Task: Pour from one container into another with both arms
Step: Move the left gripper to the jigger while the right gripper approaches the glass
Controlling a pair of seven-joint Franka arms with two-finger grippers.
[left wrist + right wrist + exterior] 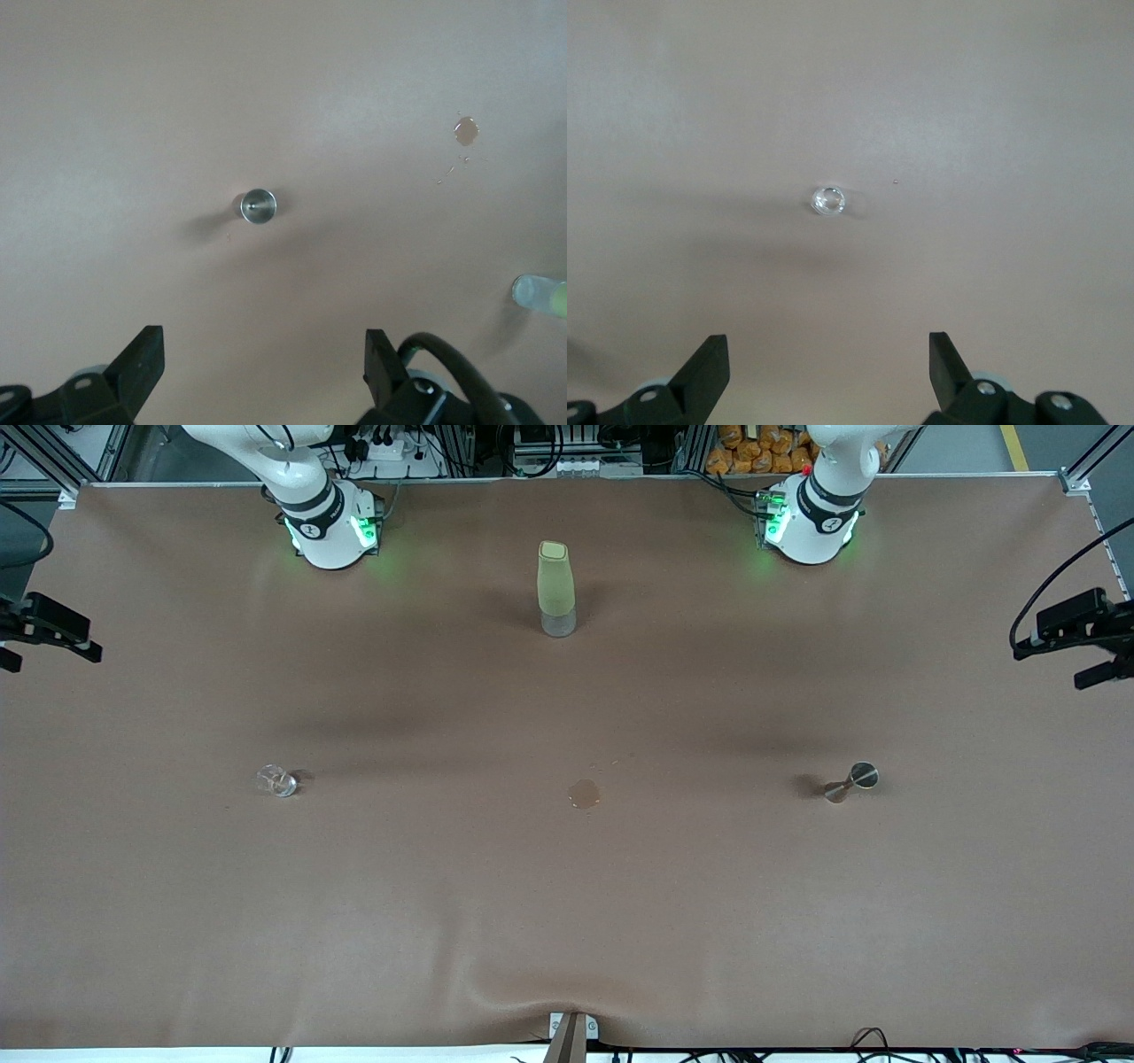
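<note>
The tiny clear glass cup (277,781) stands on the brown table toward the right arm's end; it also shows in the right wrist view as the glass cup (828,200), seen from high above. My right gripper (829,367) hangs well above it, open and empty. The small steel jigger (850,781) stands toward the left arm's end, and the jigger (258,205) appears from above in the left wrist view. My left gripper (264,363) is high over it, open, holding nothing. Both hands are at the side edges of the front view.
A tall olive-green bottle (556,589) with a clear base stands midway between the arm bases; the bottle (539,294) shows at the left wrist view's edge. A small wet stain (584,794) marks the table between cup and jigger. Black grippers flank the table.
</note>
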